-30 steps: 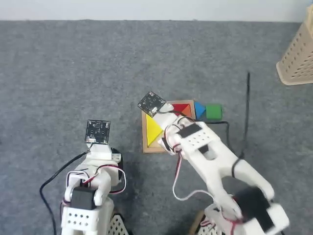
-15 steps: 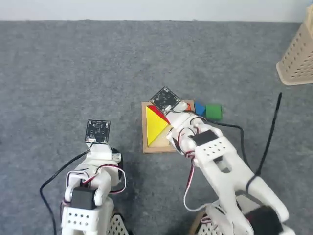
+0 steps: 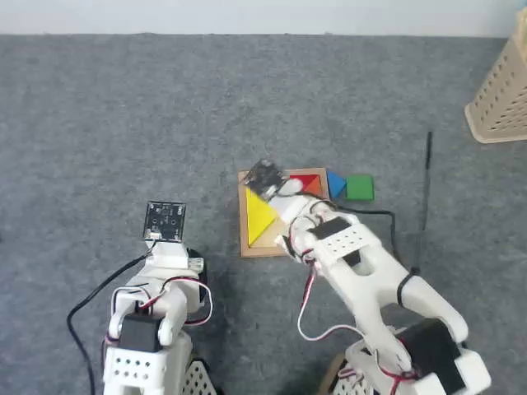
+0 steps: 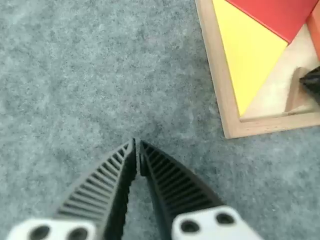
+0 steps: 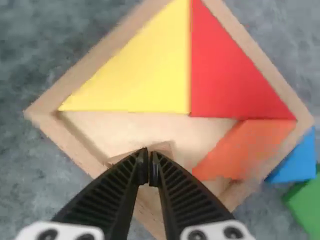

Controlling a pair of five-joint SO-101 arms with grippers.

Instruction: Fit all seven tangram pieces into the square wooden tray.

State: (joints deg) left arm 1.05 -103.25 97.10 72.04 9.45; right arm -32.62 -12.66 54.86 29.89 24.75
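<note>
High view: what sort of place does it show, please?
Probably a robotics lab or hobby workbench set up for manipulation trials. The left arm and the right arm stand side by side on a grey carpet-like mat, with a wooden tangram tray before them and loose cables.

Robotics test station, apparently a lab or hobby workspace: a white left arm (image 3: 148,325) and right arm (image 3: 370,271) with exposed wiring (image 3: 303,317) stand on a grey carpet-covered bench (image 3: 123,107) against a pale wall (image 3: 247,16), with a beige perforated basket (image 3: 502,90) at its edge.
</note>
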